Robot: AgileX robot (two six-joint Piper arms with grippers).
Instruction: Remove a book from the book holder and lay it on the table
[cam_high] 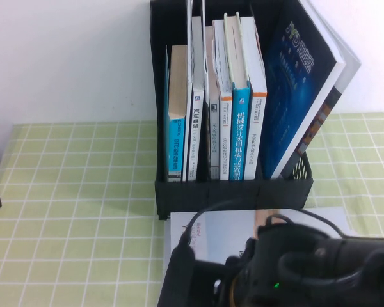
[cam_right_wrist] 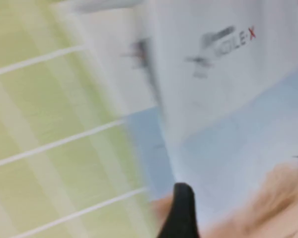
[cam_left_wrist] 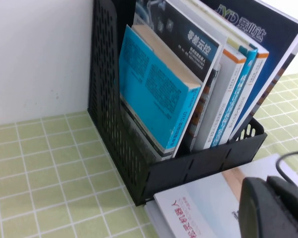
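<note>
Count: one book holder [cam_high: 233, 192], black, standing at the back of the bench [cam_high: 70, 192] against the white wall. Six spines stand upright in its slots. A dark blue book [cam_high: 301, 77] leans at the holder's right end, with one more cover showing behind it, so eight in the rack as far as can be counted. One book [cam_high: 237, 224] lies outside the rack, flat on the green grid cloth, white cover up, its far edge just in front of the holder's low front lip.

Arms: the right arm [cam_high: 307, 268] fills the near edge of the high view, bent low over the flat book, with a black cable looping over its top. The right hand [cam_right_wrist: 181, 218] sits just above the book's cover. Whether it is apart or together cannot be told. The left hand is not seen. Only a dark sliver at the far left edge of the high view may belong to that arm.

Hidden or unclear: the book's near half is covered by the right arm. The right wrist view is smeared, but the cover print "AGILE·X" there is readable
</note>
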